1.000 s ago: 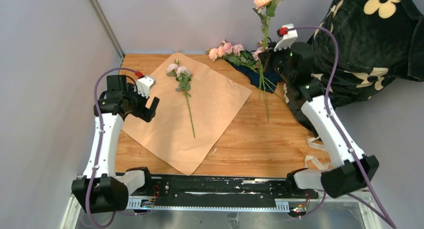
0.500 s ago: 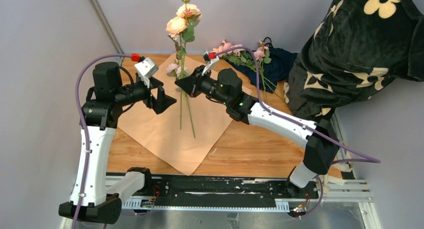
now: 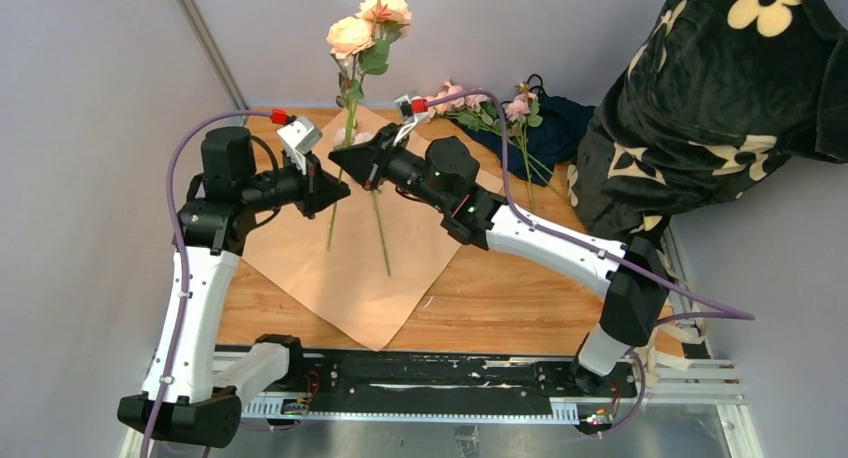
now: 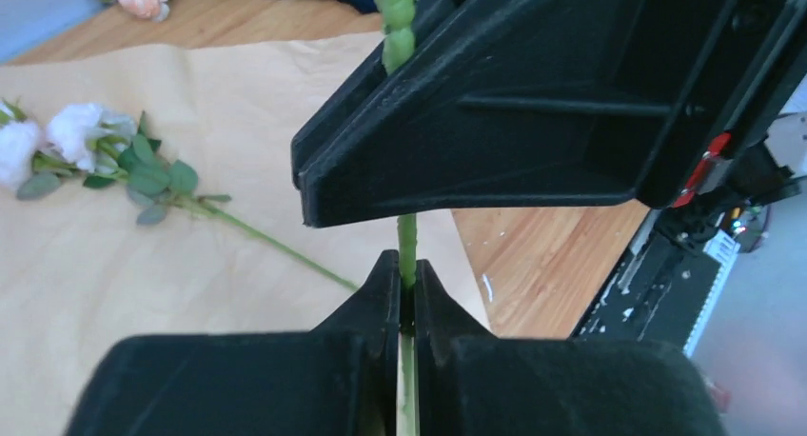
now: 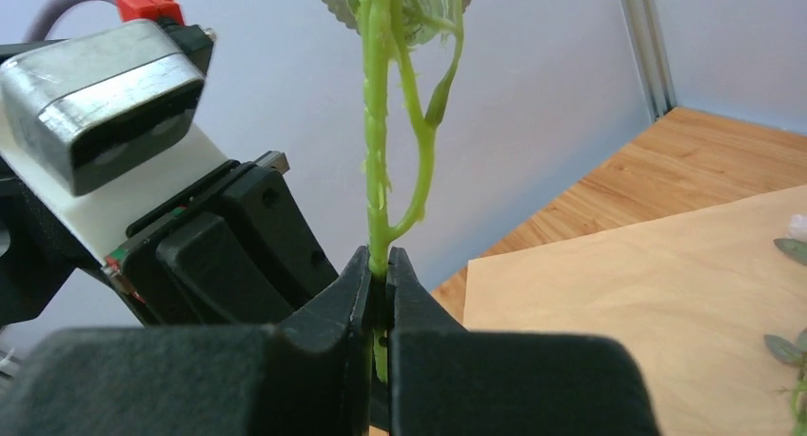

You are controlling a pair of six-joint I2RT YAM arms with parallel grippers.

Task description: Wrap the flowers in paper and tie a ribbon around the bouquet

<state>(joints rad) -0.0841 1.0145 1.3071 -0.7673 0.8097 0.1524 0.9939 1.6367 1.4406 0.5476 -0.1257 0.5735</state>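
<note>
Above tan paper (image 3: 400, 278), knobbly green stem (image 5: 378, 169), left tool (image 4: 402, 265) pinching

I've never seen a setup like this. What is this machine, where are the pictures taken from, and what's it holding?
Two robot arms are bolted at the near edge of a table. The wide picture comes from a fixed camera above and behind them; the others from a camera on each wrist. On the table lies tan paper with one flower on it; more flowers lie farther back by a navy cloth. The left tool and right tool are both shut on the stem of a tall flower, held roughly upright.
</note>
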